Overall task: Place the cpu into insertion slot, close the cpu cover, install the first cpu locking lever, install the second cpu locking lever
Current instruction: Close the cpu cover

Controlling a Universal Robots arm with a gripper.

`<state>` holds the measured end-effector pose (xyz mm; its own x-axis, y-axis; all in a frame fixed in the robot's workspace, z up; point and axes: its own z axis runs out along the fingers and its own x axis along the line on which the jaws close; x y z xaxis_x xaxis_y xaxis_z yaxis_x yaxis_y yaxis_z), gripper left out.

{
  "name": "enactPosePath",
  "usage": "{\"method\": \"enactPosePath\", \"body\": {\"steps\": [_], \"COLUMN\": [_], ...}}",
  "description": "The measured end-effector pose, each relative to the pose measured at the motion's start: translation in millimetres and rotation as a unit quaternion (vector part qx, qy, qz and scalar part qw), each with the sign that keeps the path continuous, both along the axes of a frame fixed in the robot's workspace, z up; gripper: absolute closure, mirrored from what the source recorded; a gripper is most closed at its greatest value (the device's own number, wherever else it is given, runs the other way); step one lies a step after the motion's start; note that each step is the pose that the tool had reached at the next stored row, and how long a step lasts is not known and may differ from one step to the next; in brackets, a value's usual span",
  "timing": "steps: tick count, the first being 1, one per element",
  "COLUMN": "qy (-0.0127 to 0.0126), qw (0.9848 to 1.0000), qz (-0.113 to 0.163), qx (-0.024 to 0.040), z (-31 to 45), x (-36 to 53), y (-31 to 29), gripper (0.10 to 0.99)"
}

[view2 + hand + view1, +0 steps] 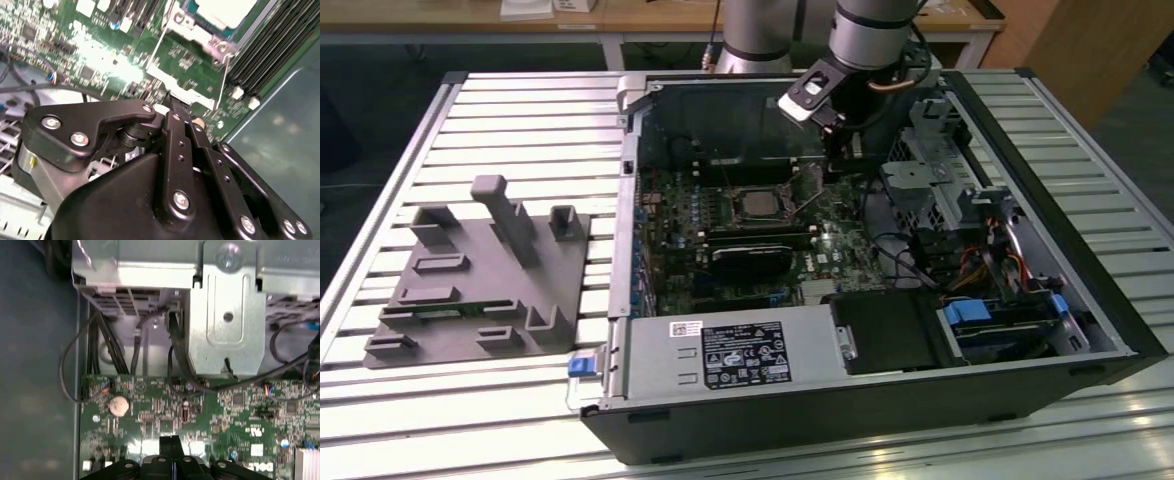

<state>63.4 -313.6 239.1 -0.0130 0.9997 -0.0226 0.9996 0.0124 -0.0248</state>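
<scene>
The open computer case lies on the slatted table with its green board facing up. The insertion slot sits mid-board. In the second wrist view the pale cpu lies in it, with the grey metal cpu cover standing open beside it. Thin wire locking levers run along two sides of the cover. My gripper hangs inside the case just to the exterior view's right of the slot. Its black fingers are pressed together just above the board, with nothing seen between them.
A grey fixture plate with upright posts lies at the exterior view's left. Inside the case are a power supply, a metal drive cage, loose cables, long black memory slots and a coin battery.
</scene>
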Motion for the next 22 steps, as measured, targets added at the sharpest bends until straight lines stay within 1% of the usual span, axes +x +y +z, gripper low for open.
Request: {"method": "enactPosePath", "body": {"steps": [1, 10, 22], "qy": [0.005, 0.0057, 0.0057], "qw": [1.0, 1.0, 1.0], "qz": [0.0, 0.0, 0.0], "qx": [0.0, 0.0001, 0.0], "z": [0.0, -0.1, -0.1], "x": [0.1, -0.3, -5.1], "y": [0.0, 0.0, 0.0], "gripper": [0.98, 0.98, 0.98]}}
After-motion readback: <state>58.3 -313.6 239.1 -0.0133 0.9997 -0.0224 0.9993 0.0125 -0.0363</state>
